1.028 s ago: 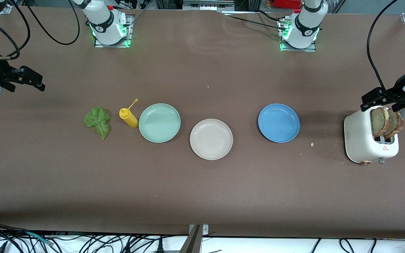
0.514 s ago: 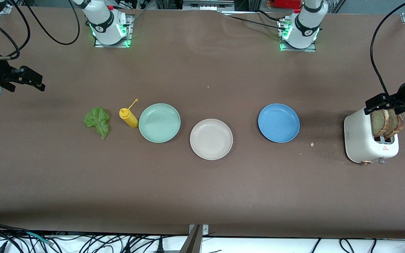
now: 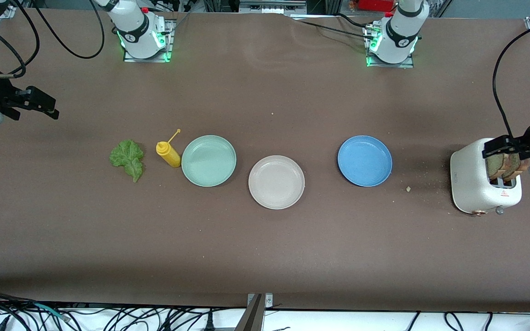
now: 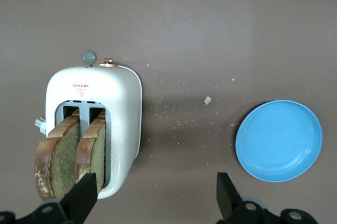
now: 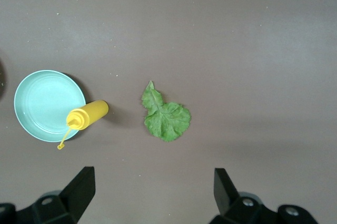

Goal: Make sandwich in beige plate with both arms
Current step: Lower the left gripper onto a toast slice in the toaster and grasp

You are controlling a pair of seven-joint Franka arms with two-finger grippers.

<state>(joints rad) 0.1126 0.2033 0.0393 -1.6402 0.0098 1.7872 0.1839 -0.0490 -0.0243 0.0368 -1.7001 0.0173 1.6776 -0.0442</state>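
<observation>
Bread is standing in the white two-slot toaster [image 3: 476, 184] at the right edge of the front view: two square brown wholemeal slices [image 3: 504, 166], one per slot, both sticking up. The left gripper [image 3: 509, 146] is hanging over this toaster with its two black fingers [image 4: 84, 195] spread wide, one just beside the nearer slice's crust, gripping nothing. Three round plates are sitting across the middle of the frame: one mint green plate [image 3: 209, 160], one pale beige plate [image 3: 276, 182] at centre and lowest, and one blue plate [image 3: 365, 160], all bare. One yellow squeeze bottle [image 3: 169, 153] is standing just beside the mint green plate, and one ruffled green lettuce leaf [image 3: 128, 158] is lying flat near that bottle, toward the right arm's end. The right gripper [image 3: 39, 102] is waiting at the upper left edge, its fingers [image 5: 79, 187] wide apart and holding nothing. Crumbs [image 3: 408, 188] are dotting the brown table [image 3: 265, 248] between blue plate and toaster.
</observation>
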